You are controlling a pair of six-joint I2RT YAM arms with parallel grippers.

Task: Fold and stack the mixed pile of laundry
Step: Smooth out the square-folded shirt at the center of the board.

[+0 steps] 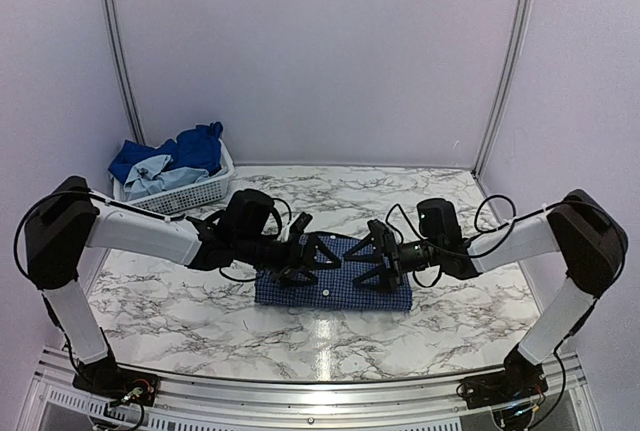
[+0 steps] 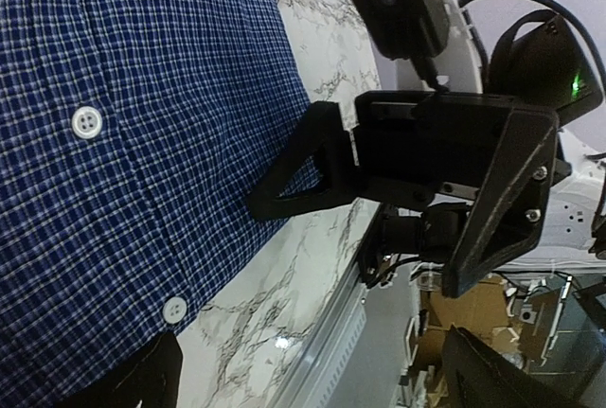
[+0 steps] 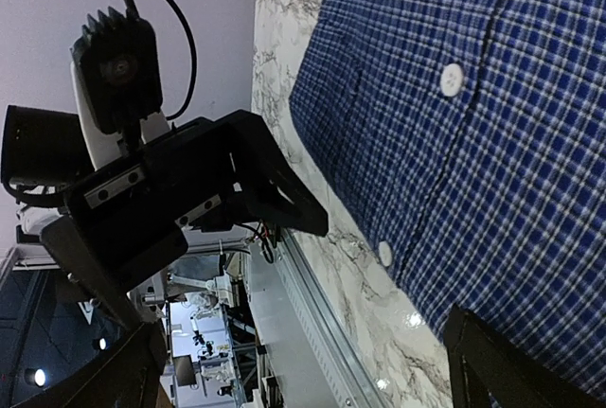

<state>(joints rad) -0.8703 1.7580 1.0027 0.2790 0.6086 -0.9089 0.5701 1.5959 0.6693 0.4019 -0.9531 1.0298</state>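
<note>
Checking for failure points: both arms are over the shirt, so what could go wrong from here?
The open left fingers and right fingers face each other closely over the folded shirt; they could collide. Pinching only the top layer could undo the fold. The other clothes sit in the far-left basket, likely a long reach for the right arm.

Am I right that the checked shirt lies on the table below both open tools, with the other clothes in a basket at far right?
Not quite: the top external view shows the basket of clothes at far left, not right; the rest holds.
</note>
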